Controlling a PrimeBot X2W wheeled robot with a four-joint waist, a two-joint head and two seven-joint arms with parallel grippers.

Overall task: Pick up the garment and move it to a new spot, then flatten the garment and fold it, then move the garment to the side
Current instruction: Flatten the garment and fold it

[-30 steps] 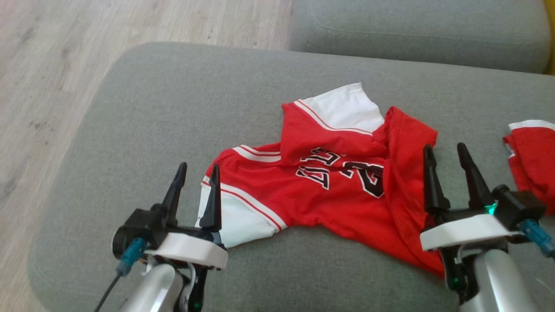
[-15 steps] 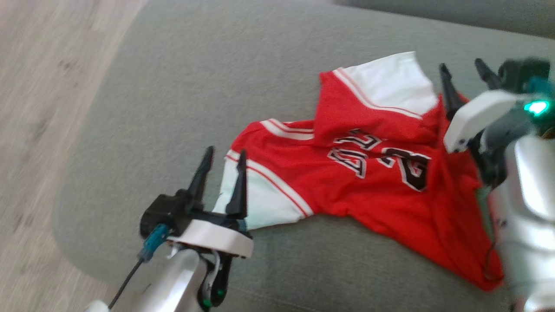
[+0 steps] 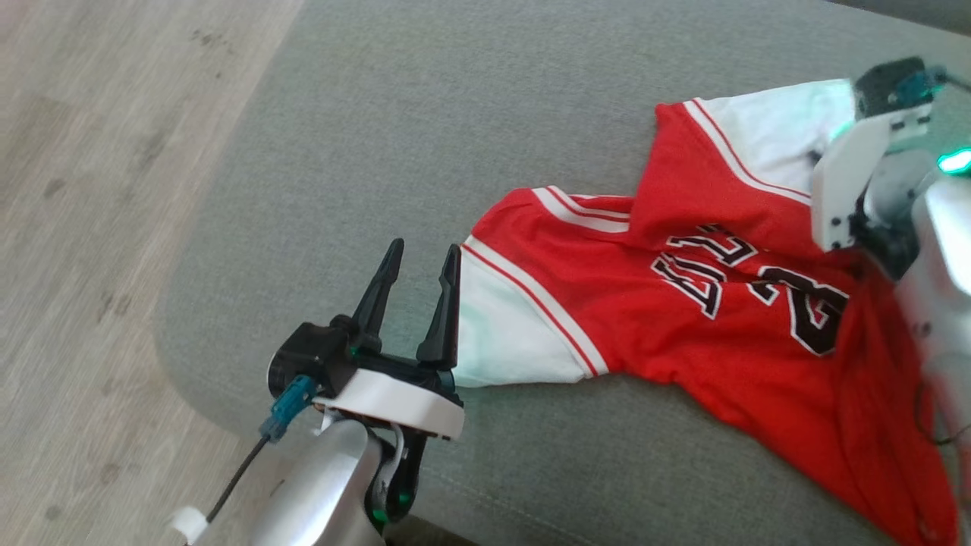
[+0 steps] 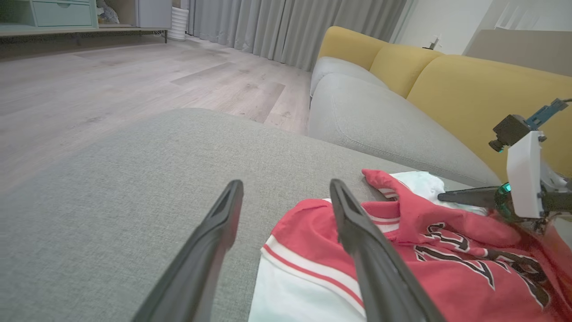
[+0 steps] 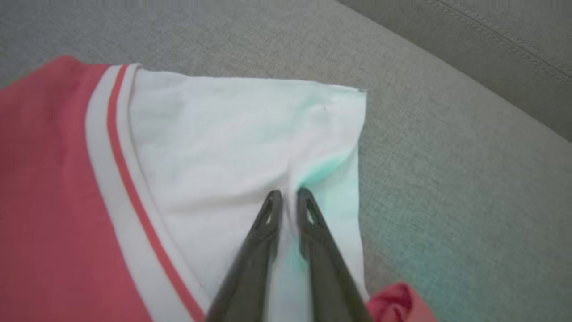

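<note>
The garment (image 3: 683, 303) is a red jersey with white sleeves and black lettering, lying crumpled on a grey sofa cushion (image 3: 455, 114). My right gripper (image 5: 289, 193) is at its far white sleeve (image 5: 214, 134), jaws nearly together with a ridge of white cloth pinched between them. In the head view the right wrist body (image 3: 850, 182) covers those fingers. The left wrist view shows the right gripper (image 4: 442, 196) low over the jersey (image 4: 447, 250). My left gripper (image 3: 424, 246) stands open at the near white sleeve (image 3: 508, 341), one finger (image 4: 357, 232) over the sleeve's edge, nothing held.
Wooden floor (image 3: 91, 189) lies beyond the cushion's rounded left edge. A second grey seat cushion (image 4: 380, 120) and yellow back cushions (image 4: 469, 89) stand behind. Bare grey cushion stretches left of and beyond the jersey.
The head camera has swung, shifting the whole picture. My right gripper has moved forward from the jersey's near right side to the far white sleeve and closed on it. The left gripper stays open at the near sleeve.
</note>
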